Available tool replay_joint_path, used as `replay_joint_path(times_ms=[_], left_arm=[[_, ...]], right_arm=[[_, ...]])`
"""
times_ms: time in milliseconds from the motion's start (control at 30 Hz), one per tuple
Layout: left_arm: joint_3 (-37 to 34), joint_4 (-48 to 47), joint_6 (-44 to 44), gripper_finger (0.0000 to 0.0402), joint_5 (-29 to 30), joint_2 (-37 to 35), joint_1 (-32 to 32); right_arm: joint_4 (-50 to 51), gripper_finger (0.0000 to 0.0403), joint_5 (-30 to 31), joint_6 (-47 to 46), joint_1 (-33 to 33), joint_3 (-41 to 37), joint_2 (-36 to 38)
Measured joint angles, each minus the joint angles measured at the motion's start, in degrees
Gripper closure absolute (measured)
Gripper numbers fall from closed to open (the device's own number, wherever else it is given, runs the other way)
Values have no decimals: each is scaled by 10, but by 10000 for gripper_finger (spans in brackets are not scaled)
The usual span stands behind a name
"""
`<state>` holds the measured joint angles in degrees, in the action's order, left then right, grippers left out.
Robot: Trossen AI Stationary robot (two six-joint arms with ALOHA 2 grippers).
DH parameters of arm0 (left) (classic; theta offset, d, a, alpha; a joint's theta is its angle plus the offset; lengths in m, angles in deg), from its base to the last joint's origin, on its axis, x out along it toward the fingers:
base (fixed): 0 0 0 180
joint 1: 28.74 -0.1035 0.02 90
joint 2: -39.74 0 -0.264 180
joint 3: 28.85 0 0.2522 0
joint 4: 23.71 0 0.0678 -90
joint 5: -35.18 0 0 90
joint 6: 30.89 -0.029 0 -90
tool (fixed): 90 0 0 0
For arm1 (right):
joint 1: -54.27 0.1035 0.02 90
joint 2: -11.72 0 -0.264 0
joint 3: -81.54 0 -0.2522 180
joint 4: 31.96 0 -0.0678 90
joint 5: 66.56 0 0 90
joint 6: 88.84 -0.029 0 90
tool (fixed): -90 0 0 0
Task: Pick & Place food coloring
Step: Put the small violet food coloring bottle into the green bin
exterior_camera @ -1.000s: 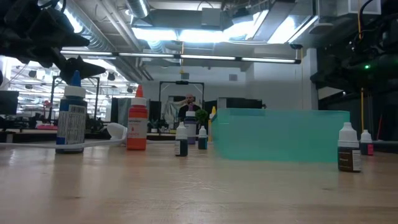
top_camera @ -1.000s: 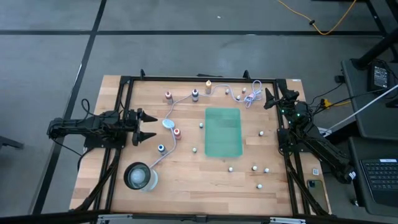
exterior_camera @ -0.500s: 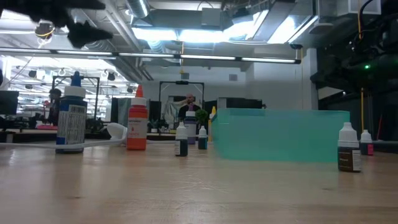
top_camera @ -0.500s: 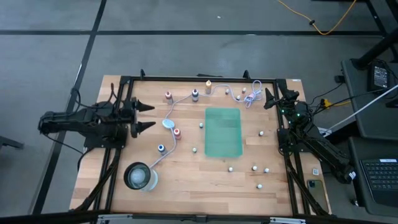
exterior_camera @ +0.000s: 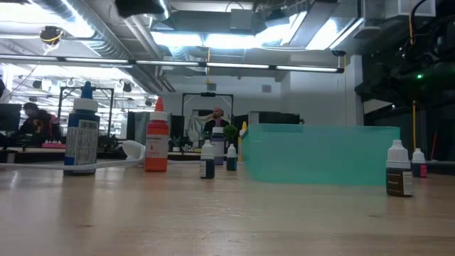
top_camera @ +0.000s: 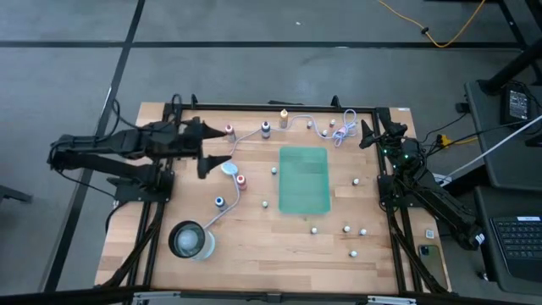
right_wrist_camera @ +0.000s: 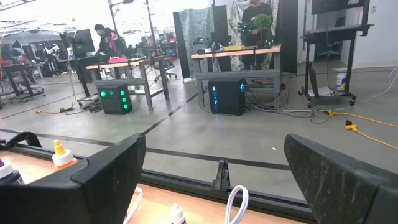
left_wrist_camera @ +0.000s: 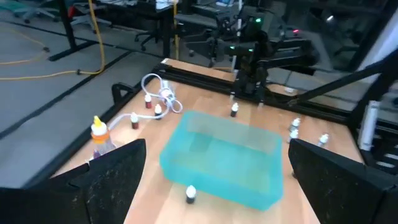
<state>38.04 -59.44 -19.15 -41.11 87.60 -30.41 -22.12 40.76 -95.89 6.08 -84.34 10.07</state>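
Note:
Several tiny food coloring bottles stand on their bases on the wooden table: a red one (top_camera: 229, 130), a dark one (top_camera: 265, 128) and an orange one (top_camera: 284, 114) by the far edge, a red (top_camera: 240, 180) and a blue one (top_camera: 219, 202) at left centre, and white-capped ones (top_camera: 345, 227) to the right. My left gripper (top_camera: 209, 147) hangs open, high above the table's left part, near the red bottle; its wrist view looks down on the teal tray (left_wrist_camera: 221, 158) and the orange bottle (left_wrist_camera: 99, 134). My right gripper (top_camera: 366, 134) waits open at the far right corner.
A teal tray (top_camera: 304, 180) lies at the table's centre. A pale-blue puck (top_camera: 229, 168) on a white cable (top_camera: 254, 133) sits below my left gripper. A round glass container (top_camera: 190, 240) stands near the left near corner. A black frame (top_camera: 271, 108) borders the table.
My left gripper has risen, leaving the low view's top edge, and has swung from the table's left edge toward the far edge and the right, over the puck and red bottle. Its fingers stay apart. No bottle has moved.

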Motion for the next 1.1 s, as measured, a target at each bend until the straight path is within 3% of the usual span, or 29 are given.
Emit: replay_joint_path(times_ms=[300,867,1100], left_arm=[[166,-92,-20,13,34,163,0],[450,-318,-23,13,30,435,32],[527,-412,-14,13,-30,524,51]], right_arm=[[0,19,0,0,0,0,0],[0,19,0,0,0,0,0],[0,19,0,0,0,0,0]])
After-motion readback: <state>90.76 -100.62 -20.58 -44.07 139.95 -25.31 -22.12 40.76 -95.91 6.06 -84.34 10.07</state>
